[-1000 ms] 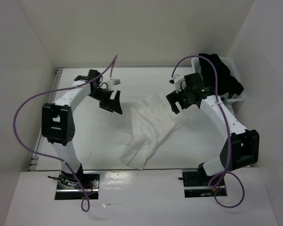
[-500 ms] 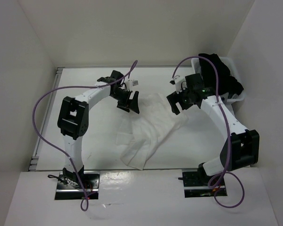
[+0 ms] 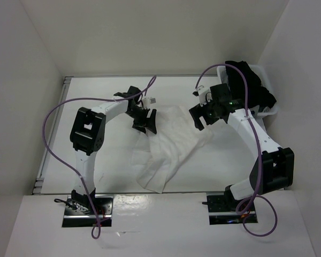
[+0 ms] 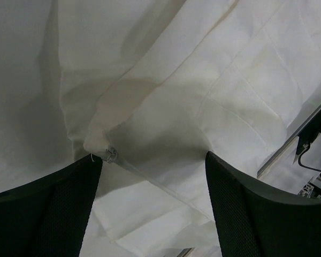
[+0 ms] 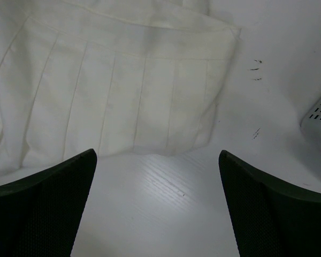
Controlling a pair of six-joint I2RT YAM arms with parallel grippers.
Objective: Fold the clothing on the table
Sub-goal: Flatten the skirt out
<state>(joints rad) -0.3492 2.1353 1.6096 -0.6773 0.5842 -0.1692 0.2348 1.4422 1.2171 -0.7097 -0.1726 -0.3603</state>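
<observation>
Straddling a raised fold of the white pleated thin-fabric skirt (image 3: 168, 147), left gripper (image 3: 145, 122) fingers apart. Skirt lies crumpled mid flat white tabletop (image 3: 117, 160). Right gripper (image 3: 199, 119) wide apart, just off skirt's edge. Advice: pinch low beside small clasp (image 4: 109, 154), all layers.

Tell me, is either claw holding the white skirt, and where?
Nothing is held. The left claw hangs open over the skirt; the right claw is open above its edge.
</observation>
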